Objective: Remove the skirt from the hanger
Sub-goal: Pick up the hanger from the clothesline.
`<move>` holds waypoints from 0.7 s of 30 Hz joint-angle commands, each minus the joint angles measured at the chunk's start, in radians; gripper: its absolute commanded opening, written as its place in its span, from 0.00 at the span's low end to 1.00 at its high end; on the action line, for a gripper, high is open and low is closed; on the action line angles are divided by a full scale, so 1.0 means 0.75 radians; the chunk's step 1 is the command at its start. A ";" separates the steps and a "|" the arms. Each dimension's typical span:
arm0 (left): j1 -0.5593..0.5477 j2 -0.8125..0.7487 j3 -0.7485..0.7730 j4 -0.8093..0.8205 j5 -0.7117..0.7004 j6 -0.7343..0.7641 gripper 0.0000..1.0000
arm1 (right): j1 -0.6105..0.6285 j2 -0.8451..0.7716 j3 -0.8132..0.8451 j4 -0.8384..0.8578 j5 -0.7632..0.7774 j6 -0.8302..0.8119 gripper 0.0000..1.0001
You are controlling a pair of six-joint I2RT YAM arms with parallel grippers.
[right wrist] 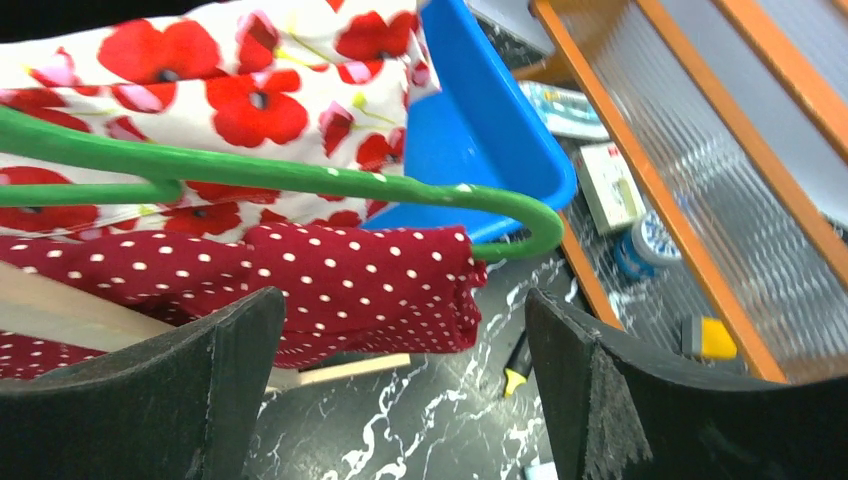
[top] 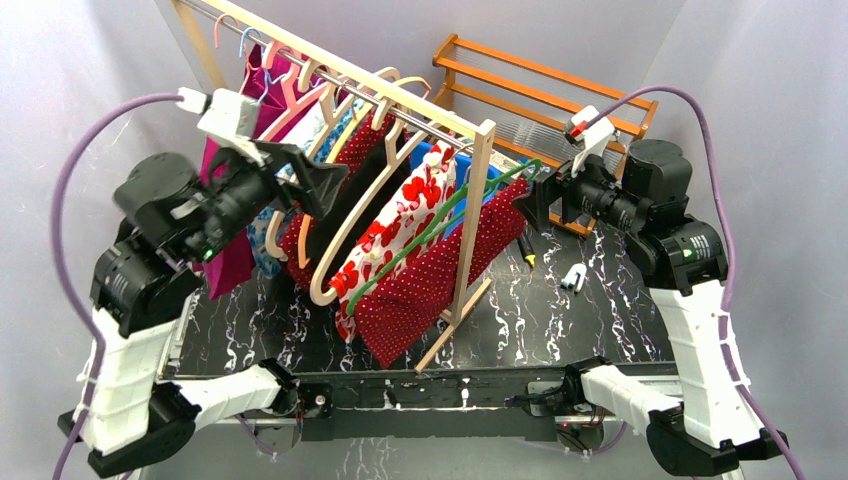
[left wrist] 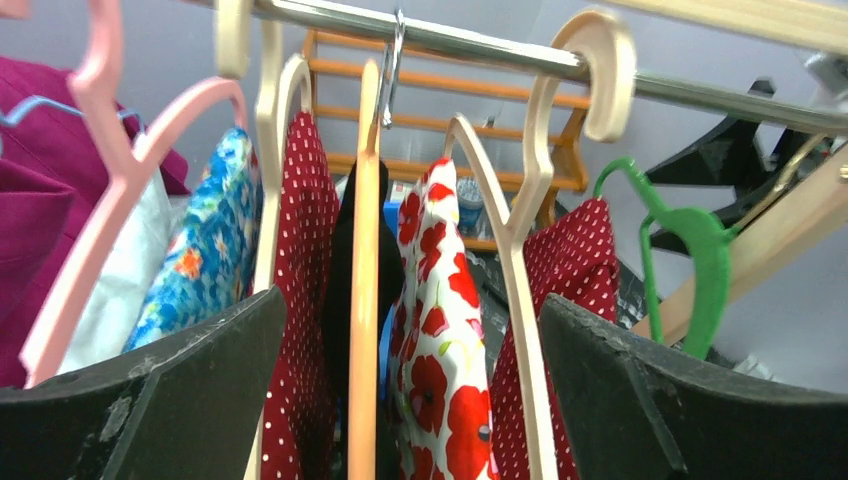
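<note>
A: Fingers?
B: Both pairs are spread wide, with nothing in either. The left gripper (top: 325,185) is raised toward the rail (top: 350,75) and faces the row of hangers from the left. The right gripper (top: 530,205) is level with the rack's near-right end.
A: The skirt?
B: I take it to be the red white-dotted skirt (top: 440,275) hung over the green hanger (top: 440,225), last on the rail at the right end. In the right wrist view its folded edge shows between the open fingers and does not touch them. A poppy-print garment (top: 405,205) hangs just to its left.
A: Why stand so?
B: My reading: the right side is placed to take the cloth, the left to steady the hanger or its neighbours. The skirt is not yet off.
A: Containers?
B: A blue bin (right wrist: 480,130) sits on the far side, behind the garments; its inside is hidden by cloth. At the foot of the orange shelf (top: 540,85), a small box (right wrist: 610,185) and a round tub (right wrist: 645,245) lie loose. I cannot tell what the tub holds.
</note>
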 commanded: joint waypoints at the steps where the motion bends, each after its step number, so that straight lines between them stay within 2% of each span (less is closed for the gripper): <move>1: -0.009 -0.210 -0.119 0.177 0.036 -0.059 0.98 | -0.006 -0.029 0.039 0.194 -0.150 -0.003 0.98; 4: -0.009 -0.230 -0.138 0.203 0.260 -0.173 0.98 | -0.005 -0.027 0.013 0.266 -0.102 0.118 0.97; 8: -0.009 -0.076 -0.031 0.066 0.605 -0.322 0.98 | -0.006 -0.067 -0.081 0.373 -0.073 0.204 0.98; 11: -0.008 -0.060 -0.051 0.153 0.764 -0.423 0.98 | -0.005 -0.093 -0.125 0.423 -0.102 0.207 0.98; 17: -0.008 0.058 -0.094 0.164 0.924 -0.461 0.90 | -0.005 -0.099 -0.137 0.431 -0.073 0.205 0.99; 21: -0.007 0.093 -0.094 0.087 0.870 -0.372 0.86 | -0.005 -0.114 -0.163 0.426 -0.034 0.221 0.98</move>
